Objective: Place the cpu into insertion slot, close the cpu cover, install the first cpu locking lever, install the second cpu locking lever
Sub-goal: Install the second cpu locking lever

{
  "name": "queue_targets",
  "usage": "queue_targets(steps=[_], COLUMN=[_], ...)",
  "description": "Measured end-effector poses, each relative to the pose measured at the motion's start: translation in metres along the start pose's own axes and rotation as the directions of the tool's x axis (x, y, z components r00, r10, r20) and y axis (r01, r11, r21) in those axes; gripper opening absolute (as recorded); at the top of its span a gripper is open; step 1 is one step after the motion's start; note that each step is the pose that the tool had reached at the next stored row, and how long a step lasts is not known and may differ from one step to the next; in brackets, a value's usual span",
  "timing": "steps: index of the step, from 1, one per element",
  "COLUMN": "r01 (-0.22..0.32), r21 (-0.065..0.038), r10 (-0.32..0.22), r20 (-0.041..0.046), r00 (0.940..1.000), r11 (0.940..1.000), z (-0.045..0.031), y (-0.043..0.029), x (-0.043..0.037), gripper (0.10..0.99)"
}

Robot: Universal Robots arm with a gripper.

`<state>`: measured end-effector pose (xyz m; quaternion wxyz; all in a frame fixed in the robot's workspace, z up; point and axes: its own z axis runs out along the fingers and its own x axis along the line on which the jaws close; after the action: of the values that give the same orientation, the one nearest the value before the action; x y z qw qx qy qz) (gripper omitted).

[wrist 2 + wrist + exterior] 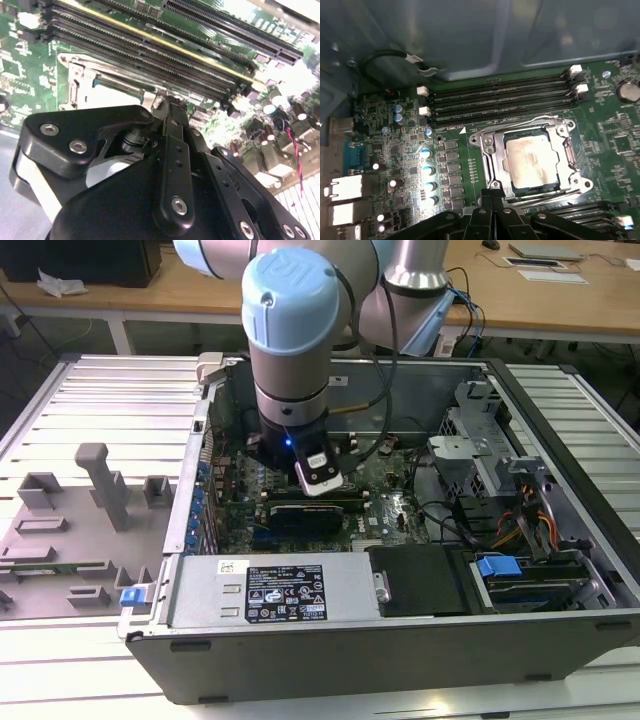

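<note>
A: Where do we see the cpu [530, 160]?

B: In the first wrist view it lies flat in the insertion slot [496, 165], its silvery top smeared with pale residue. The cpu cover [568, 152] sits down around it, so the chip shows through the cover's window.

A: And the gripper [491, 194]?

B: We see its black linkage in both wrist views. In the first wrist view the tips meet just beside the socket's edge, on the side away from the long memory slots [500, 97]. They look pressed together in a narrow point, so we call the jaws clenched, with nothing visible between them.

A: Touching the cpu?

B: No, the chip lies apart from the tips, near them, inside the frame. Whether the tips touch the socket's metal rim, we cannot tell.

A: The wider scene?

B: In the exterior view the arm [288, 330] reaches down into the open computer case [560, 440], which lies on a slatted metal surface [110, 400]. A grey fixture tray [60, 540] sits at the exterior view's left of the case
</note>
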<state>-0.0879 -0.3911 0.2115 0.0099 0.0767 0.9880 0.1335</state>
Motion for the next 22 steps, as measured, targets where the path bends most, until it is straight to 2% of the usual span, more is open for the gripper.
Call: queue_targets(steps=[2, 3, 4, 5, 6, 7, 14, 15, 18, 20, 22], r01=[0.0, 0.001, 0.001, 0.001, 0.001, 0.001, -0.001, -0.002, -0.002, -0.002, -0.002], r21=[0.001, 0.005, 0.018, 0.044, 0.056, 0.057, 0.057, 0.059, 0.073, 0.095, 0.105], r10=[0.0, -0.001, -0.001, -0.001, -0.001, -0.001, 0.001, 0.002, 0.002, 0.002, 0.001], r20=[0.0002, 0.0006, 0.0017, 0.0032, 0.0039, 0.0041, 0.003, 0.0022, 0.0015, 0.0026, 0.0039], r00=[1.0, 1.0, 1.0, 1.0, 1.0, 1.0, 1.0, 1.0, 1.0, 1.0, 1.0], r11=[1.0, 1.0, 0.9998, 0.999, 0.9985, 0.9984, 0.9984, 0.9983, 0.9973, 0.9955, 0.9945], z=[-0.0042, -0.006, -0.0078, -0.0089, -0.009, -0.009, -0.0078, -0.0078, -0.0073, -0.0058, -0.0041], y=[0.0012, 0.0017, 0.0023, 0.0027, 0.0028, 0.003, 0.0071, 0.0074, 0.0093, 0.0147, 0.0207], x=[-0.0001, -0.0003, -0.0007, -0.0014, -0.0023, -0.0034, -0.0309, -0.0327, -0.0364, -0.0377, -0.0373], gripper=[0.106, 0.106, 0.106, 0.106, 0.106, 0.106, 0.106, 0.106, 0.106, 0.106, 0.106])
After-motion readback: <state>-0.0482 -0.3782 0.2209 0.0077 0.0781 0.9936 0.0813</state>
